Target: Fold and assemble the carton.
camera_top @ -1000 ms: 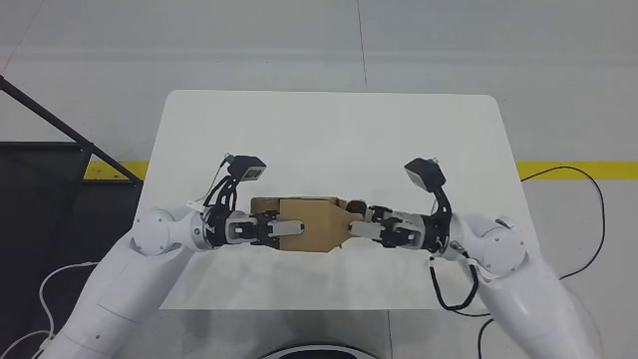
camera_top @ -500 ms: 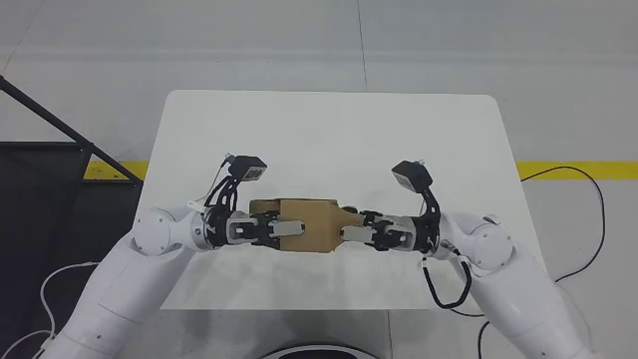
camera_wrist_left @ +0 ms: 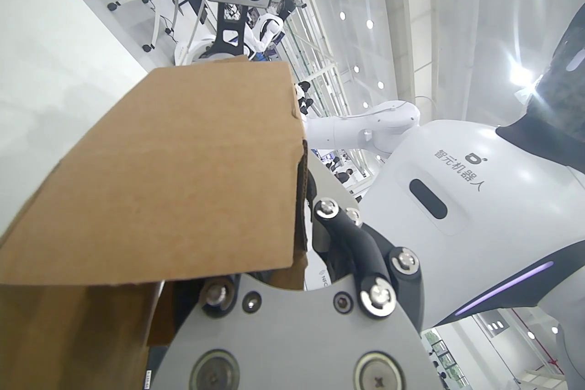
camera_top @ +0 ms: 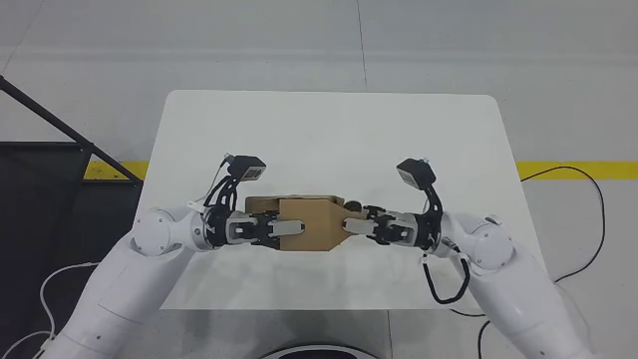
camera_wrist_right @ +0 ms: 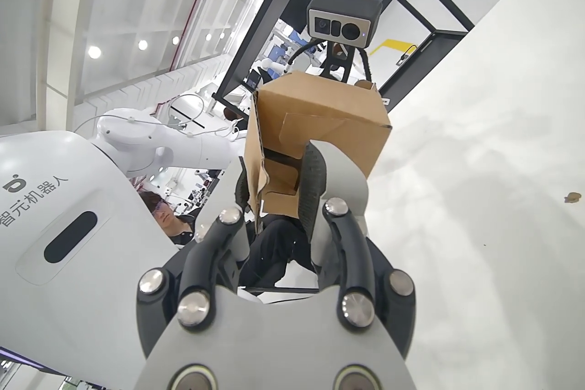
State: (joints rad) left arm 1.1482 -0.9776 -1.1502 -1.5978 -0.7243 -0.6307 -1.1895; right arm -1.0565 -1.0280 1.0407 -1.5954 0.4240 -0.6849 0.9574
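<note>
Carton [camera_top: 314, 221] over tabletop [camera_top: 329, 140], left gripper [camera_top: 288, 226] clamping one end, fingers [camera_wrist_left: 331, 186] mostly hidden behind it in left wrist view, right wrist view shows right gripper [camera_wrist_right: 279, 177] pinching the other end.

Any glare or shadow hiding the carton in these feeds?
Top view: even light, only a soft shadow by the carton on the table. Left wrist view: ceiling lamps flare, off the carton. Right wrist view: wide-angle bend at the table edge; carton plain in the right claw.
</note>
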